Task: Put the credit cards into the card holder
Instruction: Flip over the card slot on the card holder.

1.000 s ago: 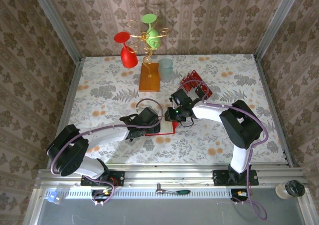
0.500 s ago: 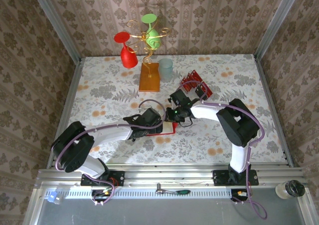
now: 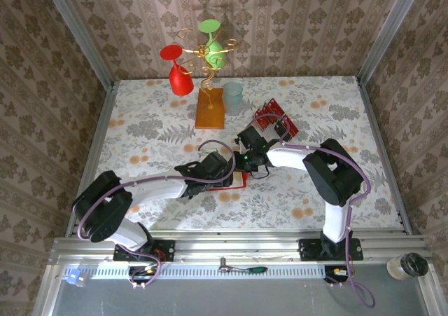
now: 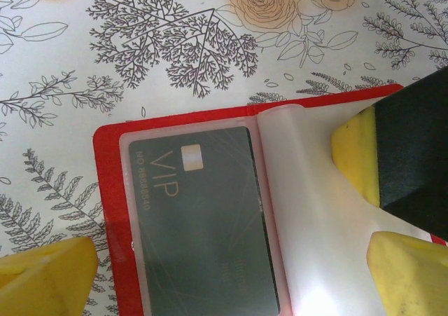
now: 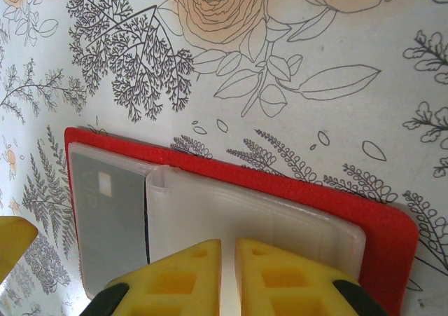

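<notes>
Tablecloth (image 3: 140,127), floral-printed, lies bare along the left and near edges. Card holder (image 4: 105,190), glossy red with rounded corners and pale translucent pockets, lies spread flat at mid-table. Left gripper (image 4: 224,274) straddles it, fingers wide apart. Right gripper (image 5: 227,260) is almost closed over a pocket leaf; whether it pinches, I cannot tell. Red credit cards (image 3: 274,120) lie behind-right. One dark card (image 4: 203,225), pocketed, reads "VIP".

Two white arms (image 3: 150,186) with bulky black joints, purple cables (image 3: 212,143) looping alongside, yellow fingertip pads (image 5: 280,274); bases at six o'clock.
</notes>
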`<state>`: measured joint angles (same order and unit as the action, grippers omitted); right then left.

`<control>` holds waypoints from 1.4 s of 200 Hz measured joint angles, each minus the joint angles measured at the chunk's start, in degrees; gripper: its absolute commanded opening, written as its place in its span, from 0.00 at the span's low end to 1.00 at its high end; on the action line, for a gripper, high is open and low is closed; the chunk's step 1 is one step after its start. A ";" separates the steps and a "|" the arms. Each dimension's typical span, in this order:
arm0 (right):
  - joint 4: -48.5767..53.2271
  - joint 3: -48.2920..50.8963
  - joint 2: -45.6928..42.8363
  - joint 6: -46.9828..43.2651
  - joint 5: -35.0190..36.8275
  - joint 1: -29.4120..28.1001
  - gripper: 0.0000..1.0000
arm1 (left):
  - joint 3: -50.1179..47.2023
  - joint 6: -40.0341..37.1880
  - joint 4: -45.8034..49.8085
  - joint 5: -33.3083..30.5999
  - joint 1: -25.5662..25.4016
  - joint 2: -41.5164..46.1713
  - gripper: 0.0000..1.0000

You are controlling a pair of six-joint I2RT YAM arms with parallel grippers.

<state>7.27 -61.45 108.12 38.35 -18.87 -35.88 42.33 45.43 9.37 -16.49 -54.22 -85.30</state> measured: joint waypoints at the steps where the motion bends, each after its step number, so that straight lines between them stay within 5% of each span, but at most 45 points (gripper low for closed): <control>1: 0.00 0.00 0.00 0.00 0.02 0.00 0.16 | 0.00 0.00 0.00 -0.02 0.00 0.00 1.00; 129: -0.90 0.00 0.28 0.87 -1.11 0.00 0.16 | -4.50 0.31 -1.99 -0.90 -1.22 -1.01 0.96; 207: -0.63 0.07 -2.62 2.05 -0.90 1.60 0.50 | -5.25 0.92 -3.02 -1.55 -1.22 -1.01 0.94; 280: -0.98 0.44 -3.23 2.49 -1.09 2.73 0.51 | -5.51 0.92 -3.41 -1.95 -1.27 -1.01 0.93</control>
<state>6.28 -61.01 104.88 40.84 -19.97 -33.15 36.82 46.35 5.96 -18.44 -55.48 -86.30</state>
